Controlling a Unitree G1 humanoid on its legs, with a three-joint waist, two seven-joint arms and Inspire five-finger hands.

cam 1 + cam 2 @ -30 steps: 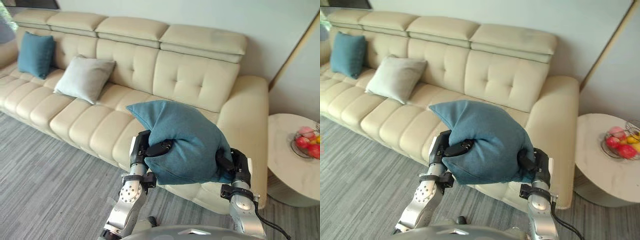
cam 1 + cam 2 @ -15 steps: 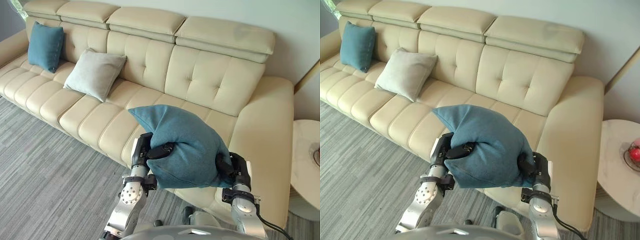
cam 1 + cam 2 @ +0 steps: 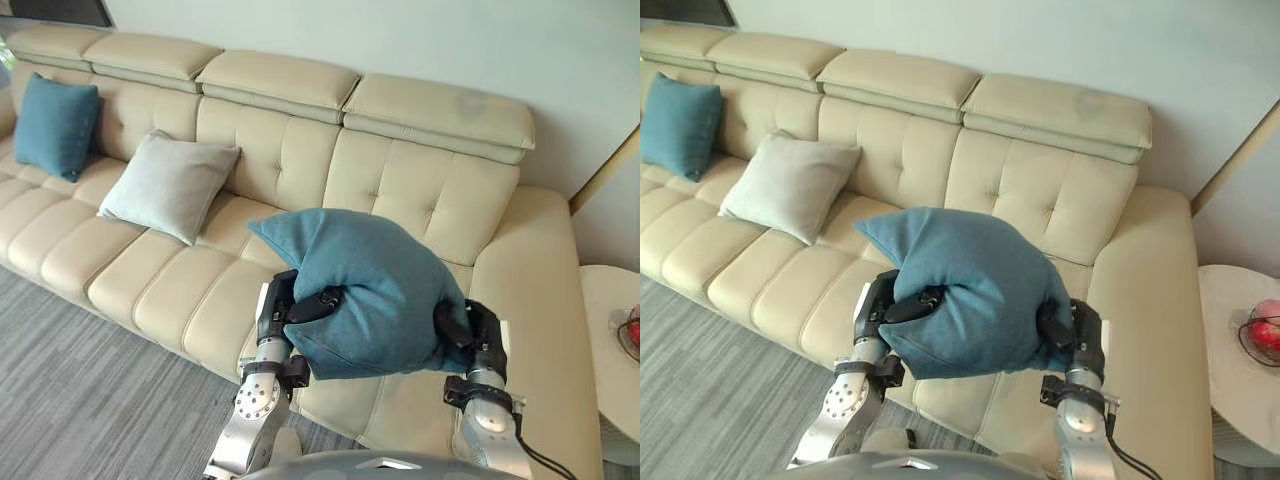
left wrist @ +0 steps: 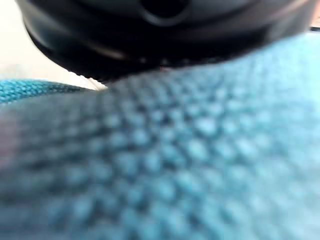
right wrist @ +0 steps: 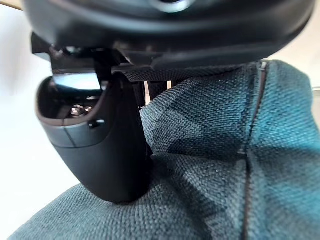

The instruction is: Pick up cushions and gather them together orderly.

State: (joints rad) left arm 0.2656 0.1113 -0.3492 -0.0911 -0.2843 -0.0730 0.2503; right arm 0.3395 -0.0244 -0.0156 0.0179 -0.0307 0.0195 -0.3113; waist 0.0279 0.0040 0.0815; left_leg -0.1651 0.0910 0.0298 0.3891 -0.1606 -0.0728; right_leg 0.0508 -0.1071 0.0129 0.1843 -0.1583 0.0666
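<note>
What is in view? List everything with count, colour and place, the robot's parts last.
held cushion: one, teal, in the air between both hands
sofa cushion: one, teal, at the backrest, far left
grey cushion: one, light grey, leaning on the backrest, right of it
sofa: one, cream, along the wall
side table: one, white, by the sofa's right arm
fruit bowl: one, dark wire, red fruit, on the side table
floor: grey, before the sofa
left hand: one, dark, gripping the held cushion's left side
right hand: one, dark, gripping its right side
</note>
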